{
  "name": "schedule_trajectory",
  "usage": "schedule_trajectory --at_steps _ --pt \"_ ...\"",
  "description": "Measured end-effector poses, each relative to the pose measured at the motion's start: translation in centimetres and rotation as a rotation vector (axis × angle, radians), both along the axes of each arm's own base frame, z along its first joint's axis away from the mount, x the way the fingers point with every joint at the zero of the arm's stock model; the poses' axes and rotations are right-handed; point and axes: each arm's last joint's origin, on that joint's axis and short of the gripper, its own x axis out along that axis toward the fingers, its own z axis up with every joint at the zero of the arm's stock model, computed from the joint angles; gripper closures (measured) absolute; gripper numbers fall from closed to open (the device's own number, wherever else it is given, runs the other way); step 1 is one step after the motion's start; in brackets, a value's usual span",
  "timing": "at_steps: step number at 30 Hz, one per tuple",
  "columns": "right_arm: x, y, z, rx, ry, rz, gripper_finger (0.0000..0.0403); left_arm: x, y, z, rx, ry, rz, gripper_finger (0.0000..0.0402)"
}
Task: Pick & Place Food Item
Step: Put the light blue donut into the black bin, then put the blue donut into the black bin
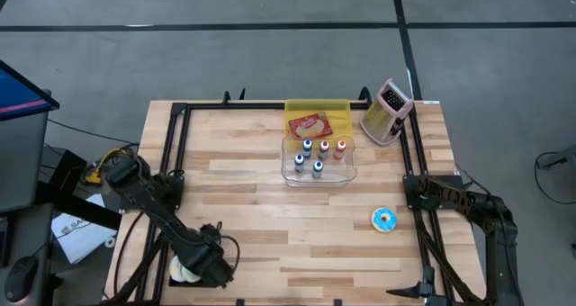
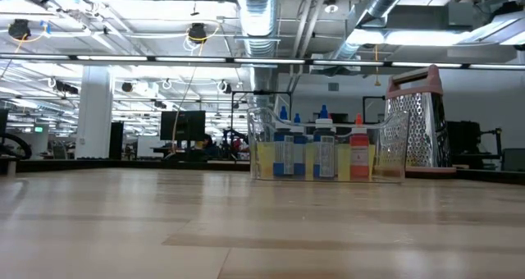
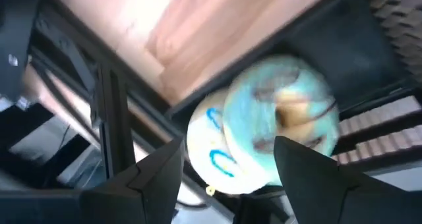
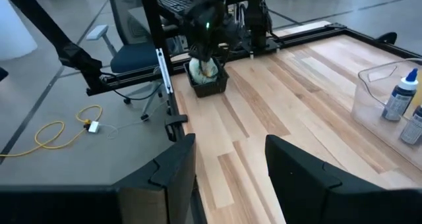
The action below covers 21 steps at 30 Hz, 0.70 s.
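High view shows the left gripper (image 1: 200, 266) with jaws spread, released above donuts (image 3: 264, 128) piled in the black bin (image 1: 180, 277) at the table's near-left corner; withdrawing off-line could clip the stack or bin rim.

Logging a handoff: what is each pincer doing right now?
Left pincer: open above the donuts in the black bin, holding nothing.
Right pincer: open, empty, at the table's right edge.
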Motion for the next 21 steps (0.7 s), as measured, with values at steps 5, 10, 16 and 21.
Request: schedule_trajectory --at_steps 5,10,16,21 --pt "0.0 0.1 0.0 0.013 -0.003 0.0 0.0228 -0.3 1.3 2.7 0.029 -0.154 0.057 0.0171" --pt "0.0 0.1 0.0 0.015 -0.004 0.0 0.0228 0.0 2.4 4.6 0.051 -0.377 0.07 0.017" --pt "0.2 0.0 0.3 0.024 -0.006 -0.006 0.0228 4.5 2.7 6.7 0.075 -0.962 -0.168 0.0173" --pt "1.1 -0.4 0.0 0.089 0.086 -0.06 0.0228 8.4 3.1 9.0 0.135 -1.312 -0.432 0.0175"
